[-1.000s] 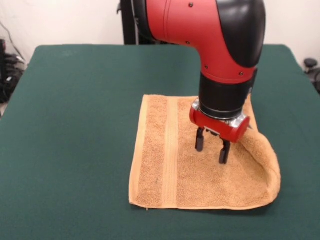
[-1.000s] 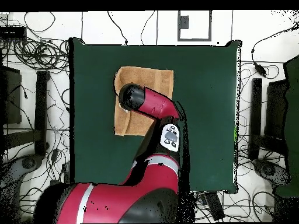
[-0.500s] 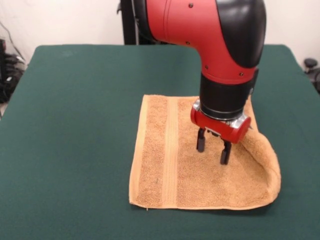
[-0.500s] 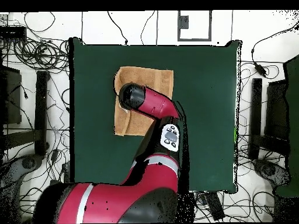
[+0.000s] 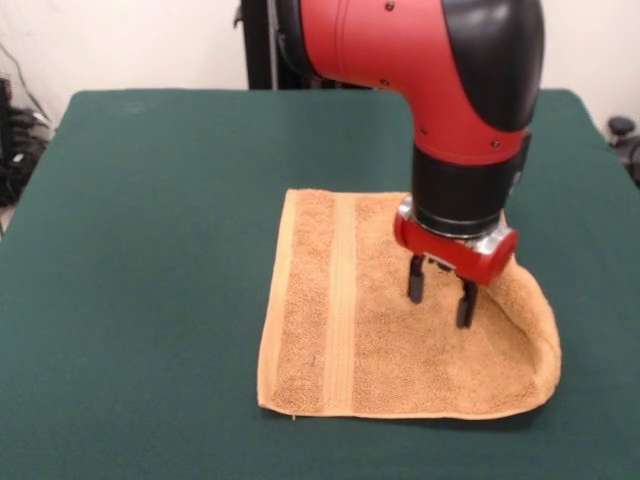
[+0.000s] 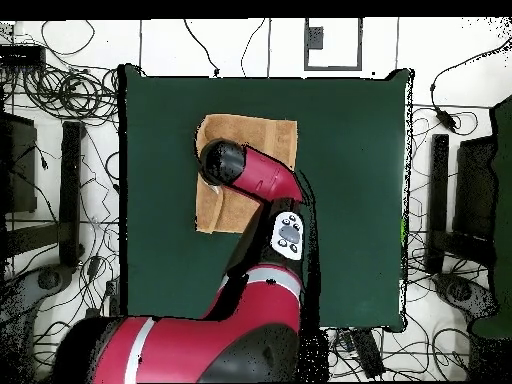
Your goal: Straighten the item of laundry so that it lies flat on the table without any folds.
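Lighting is even and bright from above. My arm carries small glare spots; soft shadow lies under the towel at 6 o'clock.

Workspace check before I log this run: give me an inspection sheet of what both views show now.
Surface: table in dark green cloth, bare apart from the towel.
Job's things: orange-tan towel, mostly flat; its right edge in the front view is folded over in a raised curl.
Clutter: nothing seen on the table.
Grippers: gripper open, pointing down over the towel near the fold, holding nothing.
Cables: many loose cables on the floor round the table in the overhead view.
Surroundings: dark stands beside the table.
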You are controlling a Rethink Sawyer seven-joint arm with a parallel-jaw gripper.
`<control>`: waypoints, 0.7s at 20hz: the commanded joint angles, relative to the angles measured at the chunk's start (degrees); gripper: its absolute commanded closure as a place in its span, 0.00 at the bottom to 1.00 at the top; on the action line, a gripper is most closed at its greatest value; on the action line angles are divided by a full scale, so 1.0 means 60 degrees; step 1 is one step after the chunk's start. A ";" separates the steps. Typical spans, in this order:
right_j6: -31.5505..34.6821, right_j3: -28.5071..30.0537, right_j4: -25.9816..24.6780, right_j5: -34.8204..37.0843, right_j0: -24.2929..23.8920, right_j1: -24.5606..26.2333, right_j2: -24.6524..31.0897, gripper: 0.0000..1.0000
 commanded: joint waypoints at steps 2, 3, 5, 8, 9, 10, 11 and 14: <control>0.2917 -0.0466 0.0663 0.1476 0.0662 -0.0441 0.0661 0.00; 0.2904 -0.0460 0.0662 0.1558 0.0683 -0.0485 0.0608 0.00; 0.3003 -0.0585 0.0514 0.2029 0.0803 -0.0556 0.0204 0.00; 0.3091 -0.0619 0.0270 0.2743 0.0958 -0.0803 -0.0294 0.00; 0.3136 -0.0631 0.0190 0.2971 0.1024 -0.0881 -0.0472 0.00; 0.3228 -0.0766 -0.0018 0.3402 0.1176 -0.0922 -0.0887 0.00; 0.3319 -0.0901 -0.0226 0.3833 0.1329 -0.0963 -0.1301 0.00; 0.3257 -0.0742 -0.0295 0.3926 0.1454 -0.1036 -0.1587 0.00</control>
